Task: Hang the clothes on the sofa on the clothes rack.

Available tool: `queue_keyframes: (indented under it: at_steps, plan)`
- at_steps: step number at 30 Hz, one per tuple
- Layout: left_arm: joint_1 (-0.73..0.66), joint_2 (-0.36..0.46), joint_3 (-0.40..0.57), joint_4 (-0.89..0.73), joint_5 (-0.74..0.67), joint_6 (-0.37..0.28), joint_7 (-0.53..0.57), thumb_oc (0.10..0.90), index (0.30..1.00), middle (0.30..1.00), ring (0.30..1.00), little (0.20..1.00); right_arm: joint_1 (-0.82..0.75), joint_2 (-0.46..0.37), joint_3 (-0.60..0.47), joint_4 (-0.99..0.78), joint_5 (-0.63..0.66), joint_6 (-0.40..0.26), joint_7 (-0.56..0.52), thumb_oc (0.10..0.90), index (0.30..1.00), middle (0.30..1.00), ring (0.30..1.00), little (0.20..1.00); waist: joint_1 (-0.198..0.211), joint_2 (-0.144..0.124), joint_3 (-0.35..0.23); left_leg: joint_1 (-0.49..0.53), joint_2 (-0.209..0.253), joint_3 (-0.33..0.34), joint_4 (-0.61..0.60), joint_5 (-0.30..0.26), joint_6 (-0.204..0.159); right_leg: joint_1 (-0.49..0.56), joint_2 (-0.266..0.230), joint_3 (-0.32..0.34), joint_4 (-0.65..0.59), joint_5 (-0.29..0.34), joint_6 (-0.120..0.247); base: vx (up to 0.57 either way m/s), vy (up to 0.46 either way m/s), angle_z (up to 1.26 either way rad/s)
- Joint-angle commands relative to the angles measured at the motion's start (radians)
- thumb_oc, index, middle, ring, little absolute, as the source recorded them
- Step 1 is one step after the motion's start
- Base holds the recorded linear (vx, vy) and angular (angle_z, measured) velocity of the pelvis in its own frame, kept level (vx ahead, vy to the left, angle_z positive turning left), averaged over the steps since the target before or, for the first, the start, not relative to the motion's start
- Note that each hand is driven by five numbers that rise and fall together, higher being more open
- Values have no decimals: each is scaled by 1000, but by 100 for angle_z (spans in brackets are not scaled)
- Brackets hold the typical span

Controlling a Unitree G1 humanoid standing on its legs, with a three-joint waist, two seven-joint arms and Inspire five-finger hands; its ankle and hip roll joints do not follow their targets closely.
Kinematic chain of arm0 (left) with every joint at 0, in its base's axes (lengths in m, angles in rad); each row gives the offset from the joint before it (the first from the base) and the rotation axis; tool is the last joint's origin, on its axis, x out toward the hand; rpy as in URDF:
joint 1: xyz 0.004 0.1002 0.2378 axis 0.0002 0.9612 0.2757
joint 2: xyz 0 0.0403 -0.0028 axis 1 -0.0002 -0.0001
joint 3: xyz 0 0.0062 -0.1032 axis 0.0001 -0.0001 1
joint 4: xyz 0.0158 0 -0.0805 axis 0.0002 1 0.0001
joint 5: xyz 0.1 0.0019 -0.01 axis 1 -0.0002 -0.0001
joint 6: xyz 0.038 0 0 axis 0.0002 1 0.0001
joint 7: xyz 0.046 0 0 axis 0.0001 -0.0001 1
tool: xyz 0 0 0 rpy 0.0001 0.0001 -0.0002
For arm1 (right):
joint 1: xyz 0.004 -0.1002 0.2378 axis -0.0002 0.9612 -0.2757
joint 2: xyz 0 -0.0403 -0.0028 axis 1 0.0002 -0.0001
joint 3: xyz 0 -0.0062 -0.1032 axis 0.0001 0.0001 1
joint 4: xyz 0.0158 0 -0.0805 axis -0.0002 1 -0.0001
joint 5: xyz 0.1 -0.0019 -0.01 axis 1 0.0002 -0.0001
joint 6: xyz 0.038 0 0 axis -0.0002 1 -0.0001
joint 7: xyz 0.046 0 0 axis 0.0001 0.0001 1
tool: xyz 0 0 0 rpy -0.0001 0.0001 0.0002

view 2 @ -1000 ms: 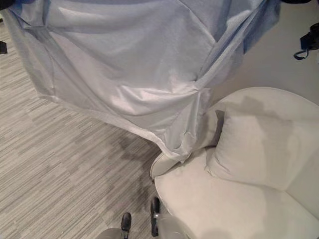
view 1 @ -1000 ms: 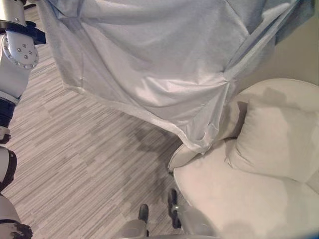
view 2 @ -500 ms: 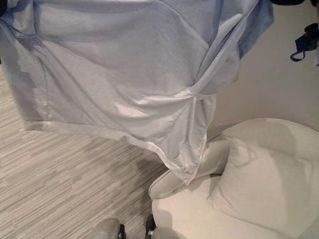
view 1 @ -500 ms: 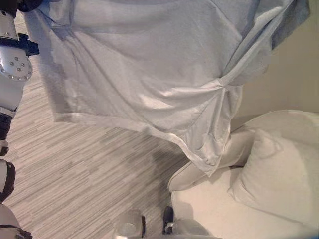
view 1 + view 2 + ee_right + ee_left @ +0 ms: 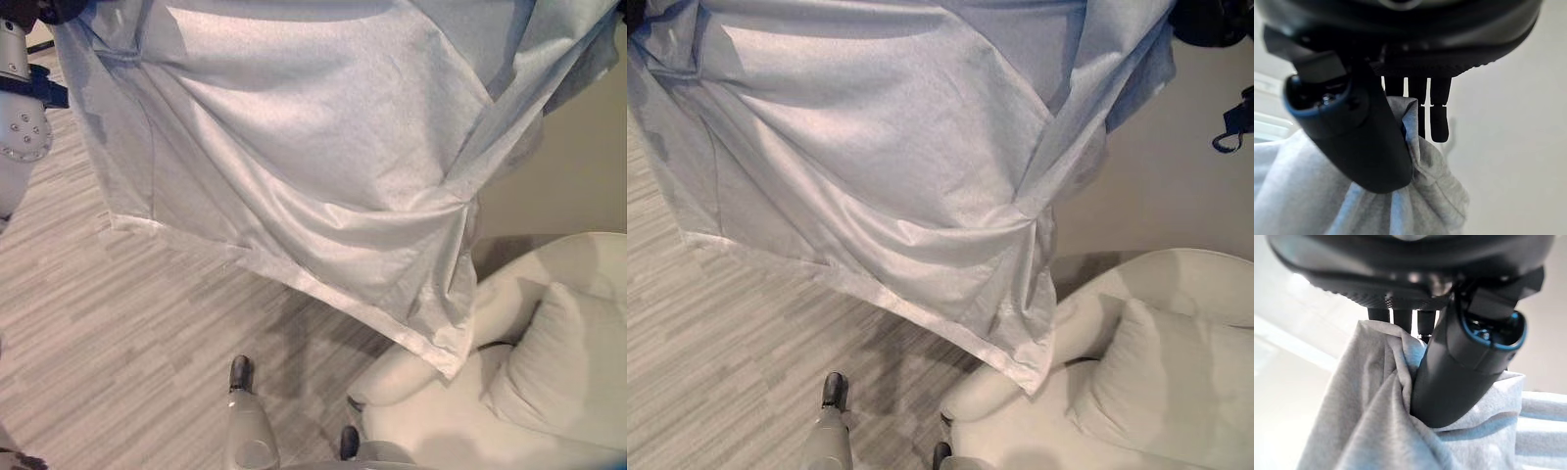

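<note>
From the left eye view I see a large pale grey-blue cotton T-shirt (image 5: 313,166) spread out in the air across the upper part of the scene, well above the striped grey wood-look floor (image 5: 118,343). Its cloth is creased in long diagonal folds that gather toward a bunched knot of fabric on the right side, and its stitched hem runs slanting down to a low corner that hangs just in front of the rounded arm of a cream upholstered sofa (image 5: 460,431). A cream square cushion (image 5: 558,367) leans on the sofa's seat against the back.

In the right eye view I get the same garment, its lowest corner over the sofa's arm, with a plain beige wall (image 5: 1156,186) behind it.

In the left wrist view my left hand (image 5: 1464,367) is clamped on the shirt: the dark thumb presses a fold of grey cloth against the fingers behind it, and the fabric drapes away below.

In the right wrist view my right hand (image 5: 1361,142) is likewise closed on a bunched edge of the shirt, thumb in front and fingers (image 5: 1439,112) behind the cloth.
</note>
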Motion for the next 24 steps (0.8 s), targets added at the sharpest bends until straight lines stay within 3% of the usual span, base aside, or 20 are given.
queue_keyframes:
  at_steps: [1,2,3,5,6,10,12,15,24]
  plan:
    - [-89,74,177,-72,14,15,83,400,300,300,300,300,0,-27,-190,35,14,34,-78,400,300,300,300,300,-15,-113,-99,-7,-49,30,51,-50,-67,121,-271,-132,-22,294,98,243,396,-19]
    - [-69,64,187,-139,30,4,74,400,300,300,300,300,72,-28,-260,37,8,37,-91,400,300,300,300,300,-9,-120,-103,9,-65,82,51,-71,-41,72,-320,-151,41,408,81,359,522,-18]
    - [-44,66,211,-159,32,17,70,400,300,300,300,300,123,-11,-309,39,2,46,-86,400,300,300,300,300,-5,-119,-104,36,-79,117,39,-86,-24,35,-321,-180,71,425,66,243,369,-32]
    - [-28,63,236,-219,50,22,60,400,300,300,300,300,199,-14,-390,17,-7,47,-95,400,300,300,300,300,-15,-120,-102,76,-92,145,1,-80,-10,0,-305,-172,115,440,56,275,313,-57]
    - [-11,41,248,-249,58,12,44,400,300,300,300,300,279,-26,-455,37,-3,49,-90,400,300,300,300,300,-38,-120,-99,144,-130,166,-78,-78,21,-62,-203,-144,134,360,38,388,462,-38]
    - [31,2,307,-297,64,21,20,400,300,300,300,300,358,-10,-564,27,8,38,-107,400,300,300,300,300,-50,-111,-73,201,-181,206,-116,-90,41,-145,-25,-241,69,173,17,213,289,-28]
    - [84,-32,350,-318,59,13,2,400,300,300,300,300,405,-17,-606,26,-11,39,-121,400,300,300,300,300,-72,-120,-65,224,-209,216,-116,-117,52,-159,43,-217,-16,156,12,231,88,-32]
    - [83,-76,367,-339,63,4,-6,400,300,300,300,300,442,-11,-658,13,-6,45,-105,400,300,300,300,300,-71,-124,-76,240,-237,211,-116,-132,61,-106,50,-174,-101,185,17,182,34,14]
    - [86,-123,373,-307,30,8,-2,400,300,300,300,300,462,-4,-675,-11,-3,43,-82,400,300,300,300,300,-76,-126,-101,294,-227,219,-116,-167,56,-57,56,-191,-116,165,13,129,-61,-3]
